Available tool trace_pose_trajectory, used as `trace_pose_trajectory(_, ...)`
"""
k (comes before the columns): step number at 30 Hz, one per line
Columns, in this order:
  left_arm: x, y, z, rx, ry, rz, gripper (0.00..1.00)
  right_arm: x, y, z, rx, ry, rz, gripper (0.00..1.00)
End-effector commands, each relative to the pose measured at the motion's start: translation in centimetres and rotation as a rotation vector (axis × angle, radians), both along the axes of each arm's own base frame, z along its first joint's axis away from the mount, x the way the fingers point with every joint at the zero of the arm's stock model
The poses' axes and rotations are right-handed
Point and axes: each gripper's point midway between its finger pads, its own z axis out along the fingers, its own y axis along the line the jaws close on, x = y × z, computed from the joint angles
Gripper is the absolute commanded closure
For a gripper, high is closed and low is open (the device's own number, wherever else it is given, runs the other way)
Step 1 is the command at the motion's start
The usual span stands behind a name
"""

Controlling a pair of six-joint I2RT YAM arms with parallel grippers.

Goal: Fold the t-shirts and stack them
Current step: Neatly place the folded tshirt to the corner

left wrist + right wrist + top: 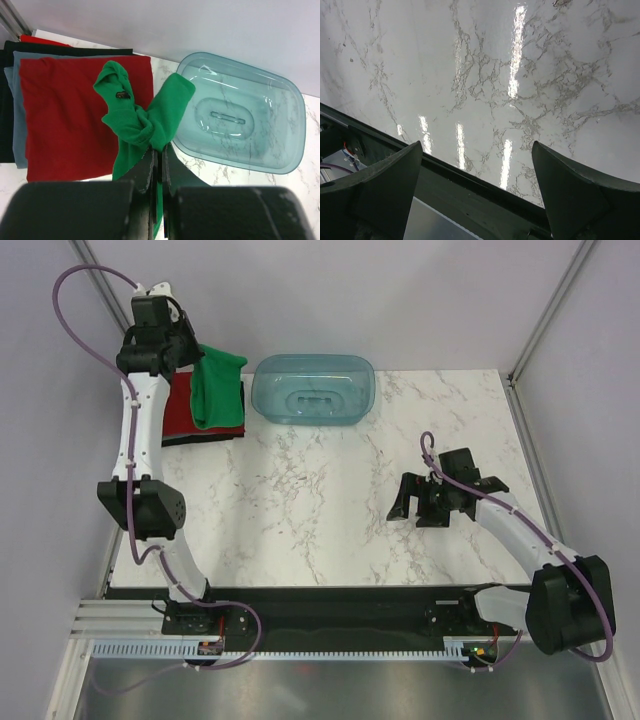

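The bright green t-shirt (pixel 145 120) hangs bunched and crumpled from my left gripper (pixel 160 156), which is shut on a pinch of its cloth. It dangles over the folded stack at the table's far left: a red t-shirt (pixel 65 120) on top, a light blue one (pixel 17 100) under it, and black (pixel 70 50) beneath. From above, the left gripper (pixel 195 355) is raised over the stack (pixel 205 420) with the green t-shirt (pixel 215 385) draped across it. My right gripper (pixel 418 514) hovers low over the right half of the table, open and holding nothing (pixel 477 145).
A translucent teal plastic tub (pixel 313 390) stands upright just right of the stack, its rim (pixel 235 165) close to the hanging green cloth. White marble table (pixel 470 60); its near edge with a black rail (pixel 485 200) lies below the right gripper.
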Motion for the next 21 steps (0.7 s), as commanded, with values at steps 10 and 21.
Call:
trace_pose_trajectory(10,2.9,5.4,0.9,-0.02,-0.071,-0.011,0.98,0.1,0.8,-0.4,0.021,0.004,0.028,0.02)
trace_pose_trajectory(21,9.3,13.2,-6.0,-0.112,-0.057,0.08,0.98,-0.3,0.8,-1.4,0.002,0.057,0.029,0.02)
